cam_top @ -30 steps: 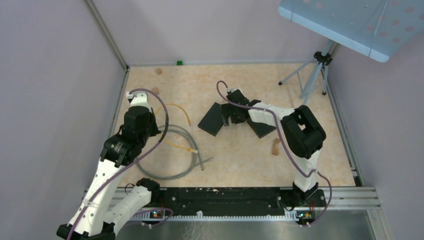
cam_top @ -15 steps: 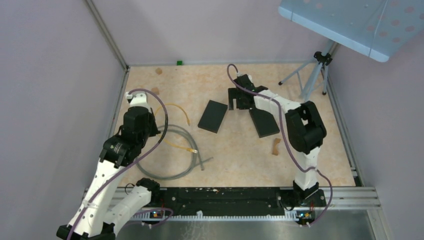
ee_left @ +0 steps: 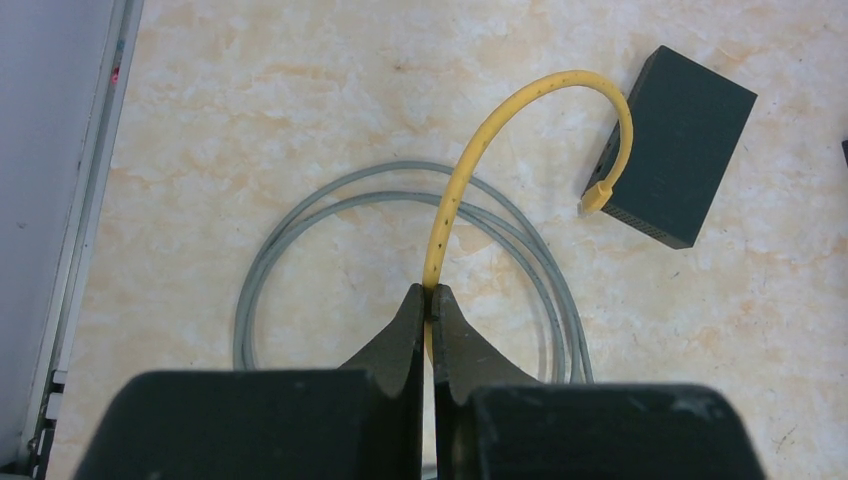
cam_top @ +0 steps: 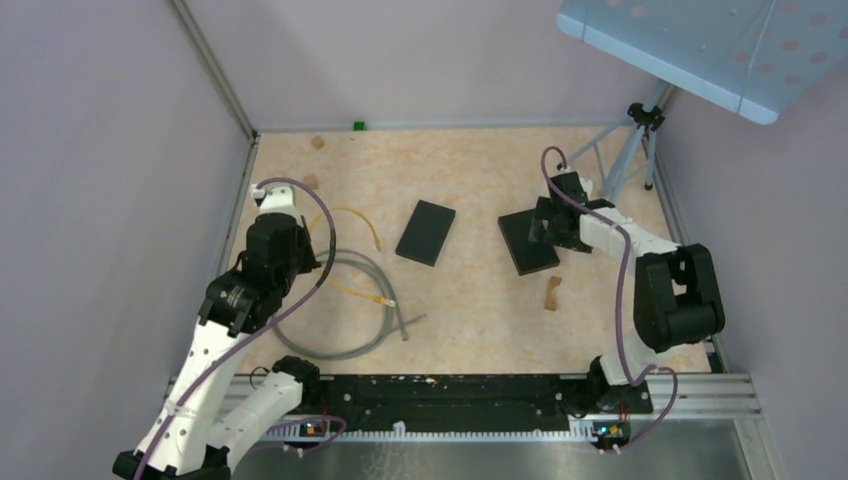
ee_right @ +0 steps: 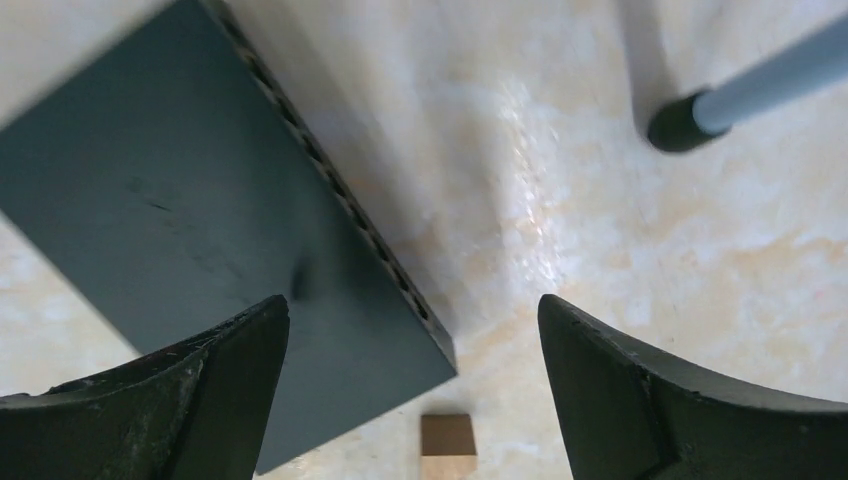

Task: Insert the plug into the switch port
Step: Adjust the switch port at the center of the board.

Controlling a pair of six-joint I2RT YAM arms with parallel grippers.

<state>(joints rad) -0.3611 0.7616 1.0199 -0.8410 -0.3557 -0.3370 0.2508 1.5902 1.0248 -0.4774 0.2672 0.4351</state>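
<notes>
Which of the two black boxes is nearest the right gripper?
The right-hand box, lying partly under the right gripper; the other box sits farther left, mid-table.

- Bright, even light falls on the table (cam_top: 470, 300); shadows on it are soft and faint.
- In the right wrist view the table beside the dark box (ee_right: 180, 220) shows a pale sheen; the box's edge is blurred.
- In the left wrist view the table is sharp and evenly lit.

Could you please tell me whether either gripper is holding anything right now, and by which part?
The left gripper pinches the thin yellow cable partway along its length, well back from its plug. The open right gripper holds nothing.
</notes>
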